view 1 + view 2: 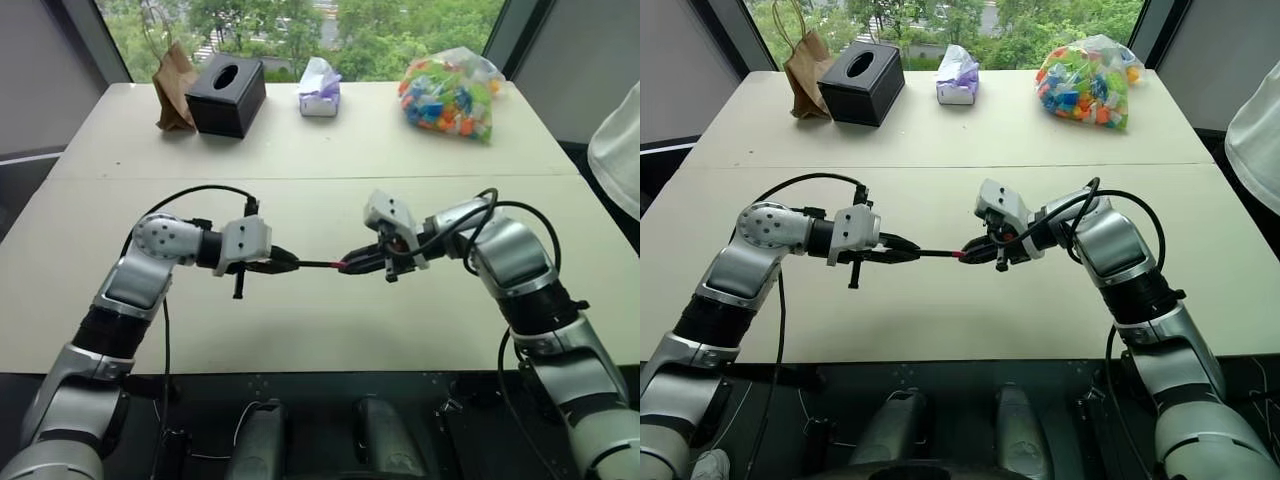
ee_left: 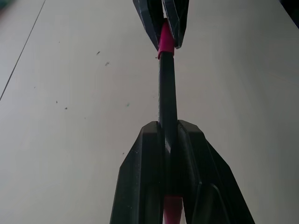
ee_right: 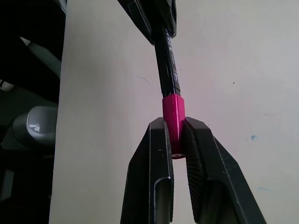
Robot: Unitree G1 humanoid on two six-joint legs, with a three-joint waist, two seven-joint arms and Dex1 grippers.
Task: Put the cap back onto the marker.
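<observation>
While the left claw (image 1: 285,265) clamps the marker (image 1: 318,265) level above the surface (image 1: 300,150), the right claw (image 1: 350,264) pinches the cap (image 3: 173,122), seated on the marker's end.

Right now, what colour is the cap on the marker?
Pink-red cap, on the black marker; clearest in the right wrist view.

Silver arms — black cables, black fingers (image 3: 159,168).

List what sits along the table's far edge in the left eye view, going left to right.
Paper bag → black tissue box → small tissue pack → bag of colourful pieces.
</observation>
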